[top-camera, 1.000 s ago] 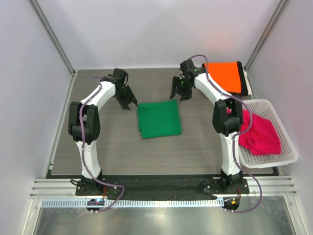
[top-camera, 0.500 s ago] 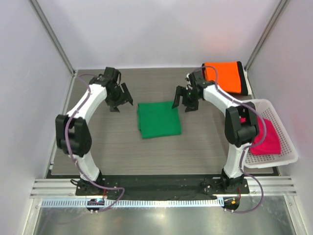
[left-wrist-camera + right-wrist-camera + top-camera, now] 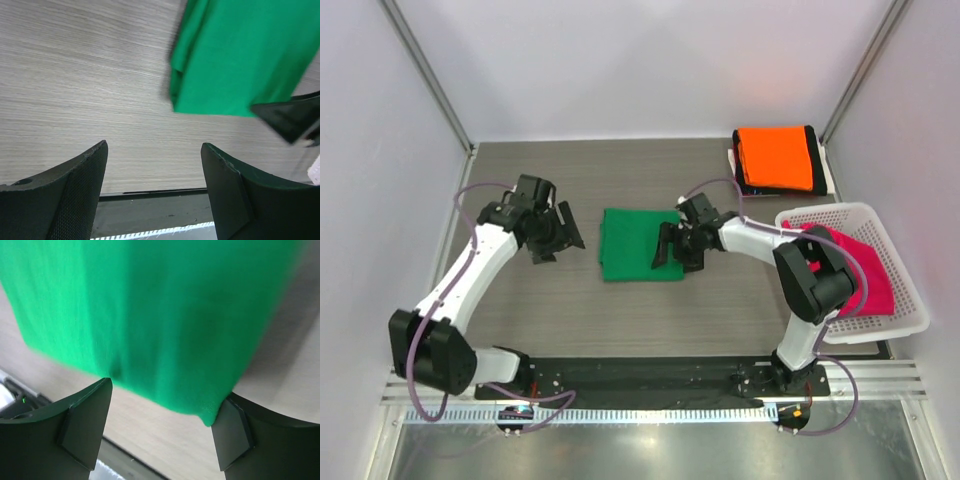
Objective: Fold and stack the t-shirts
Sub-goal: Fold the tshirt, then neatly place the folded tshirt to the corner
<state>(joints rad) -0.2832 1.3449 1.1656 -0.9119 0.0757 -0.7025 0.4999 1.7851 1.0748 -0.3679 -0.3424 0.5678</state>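
Both arms have swung nearer since a second ago. My left pincer (image 3: 556,236) hangs just left of the folded bright green knit tee (image 3: 635,240), and my right pincer (image 3: 677,250) sits at its right edge. Both stand wide and hold nothing, with soft, smooth cloth showing in the right's gap. I judge I'm flanking this flat square to carry it to the folded orange tee (image 3: 777,158), which lies on the black tee (image 3: 811,160) at the far right. The magenta-pink tee (image 3: 865,275) lies crumpled in the white plastic mesh basket (image 3: 910,300).

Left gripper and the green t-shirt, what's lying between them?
Only bare table; the left wrist view shows nothing between the left gripper and the green t-shirt.
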